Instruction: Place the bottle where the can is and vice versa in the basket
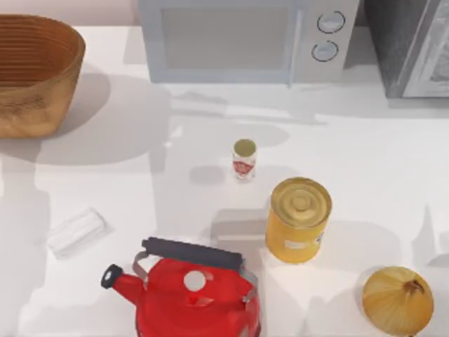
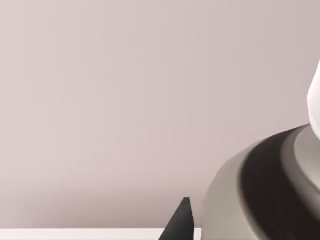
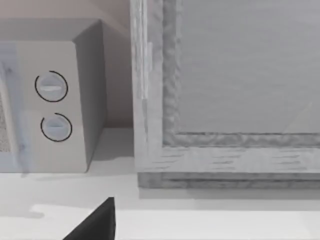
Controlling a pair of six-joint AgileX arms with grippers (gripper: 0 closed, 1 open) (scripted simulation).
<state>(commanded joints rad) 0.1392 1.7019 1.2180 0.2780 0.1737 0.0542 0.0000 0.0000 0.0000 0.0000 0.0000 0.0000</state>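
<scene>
- The bottle (image 1: 244, 159) stands upright near the middle of the counter (image 1: 379, 154), with its round olive top facing up.
- The can (image 1: 298, 219) stands upright too, just beside the bottle, toward the counter's front and right; the two are close but they do not touch.
- The basket (image 1: 34, 74) sits at the back left corner of the counter, well apart from both, and I see nothing inside it.
- The task speaks of places in the basket, but the bottle and the can are both on the bare counter, so I judge that no step is done yet.
- The left wrist view shows a dark fingertip (image 2: 181, 222) of the left gripper before a plain wall; the right wrist view shows a dark fingertip (image 3: 97, 224) of the right gripper facing the microwave (image 3: 55, 100).
- For both grippers I cannot tell whether the fingers are released or clenched; neither grasps anything.
- Both long axes are vertical, so a grasp from the side around the body seems suitable.
- The can lies more toward the counter's right side, so the right arm is probably the nearer one; the bottle is about central.
</scene>
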